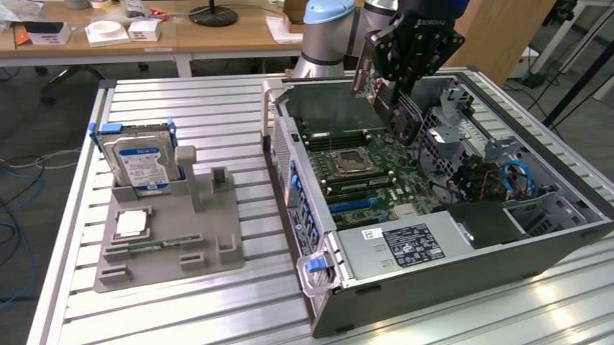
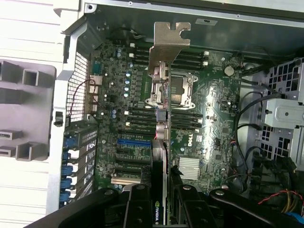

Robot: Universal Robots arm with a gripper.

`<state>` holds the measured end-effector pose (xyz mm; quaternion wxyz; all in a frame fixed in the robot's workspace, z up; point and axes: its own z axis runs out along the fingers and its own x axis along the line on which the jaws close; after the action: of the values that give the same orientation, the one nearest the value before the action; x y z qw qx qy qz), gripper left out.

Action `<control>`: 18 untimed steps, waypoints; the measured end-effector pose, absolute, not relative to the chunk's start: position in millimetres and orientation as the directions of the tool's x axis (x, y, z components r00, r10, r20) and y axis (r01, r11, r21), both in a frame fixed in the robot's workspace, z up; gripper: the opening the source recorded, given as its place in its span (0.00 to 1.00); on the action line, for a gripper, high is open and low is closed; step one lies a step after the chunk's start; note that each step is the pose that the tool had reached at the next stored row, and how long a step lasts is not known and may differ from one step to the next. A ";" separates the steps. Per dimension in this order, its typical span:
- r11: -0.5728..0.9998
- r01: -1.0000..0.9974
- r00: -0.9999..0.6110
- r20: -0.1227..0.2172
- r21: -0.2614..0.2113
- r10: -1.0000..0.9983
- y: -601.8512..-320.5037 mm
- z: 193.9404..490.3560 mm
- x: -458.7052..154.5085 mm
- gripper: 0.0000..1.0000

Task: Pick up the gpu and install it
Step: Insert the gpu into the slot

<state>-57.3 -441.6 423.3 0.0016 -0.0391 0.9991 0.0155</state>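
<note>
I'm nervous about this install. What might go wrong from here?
The graphics card, gripped by the end effector, hangs above the motherboard; if misaligned with the blue slot, it may strike nearby parts. Its metal bracket could catch the case wall.

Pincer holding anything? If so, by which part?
Yes: the pincer is shut on the gpu, clamping its two flat faces near the end away from the silver bracket.

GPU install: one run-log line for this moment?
end effector: shut on green gpu card with black cooler and silver bracket | card: on edge over green motherboard of open grey metal case | seated: no
</note>
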 end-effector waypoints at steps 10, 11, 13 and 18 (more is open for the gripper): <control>0.995 -0.093 -0.996 -0.004 0.031 -0.093 -441.6 423.2 -57.3 0.26; 0.995 -0.094 -0.996 -0.004 0.031 -0.094 -441.6 423.2 -57.3 0.26; 0.995 -0.096 -0.995 -0.004 0.031 -0.096 -441.6 423.2 -57.3 0.26; 0.994 -0.103 -0.995 -0.004 0.031 -0.103 -441.6 423.3 -57.3 0.26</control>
<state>-57.3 -441.6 423.3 0.0014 -0.0515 0.9986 0.0155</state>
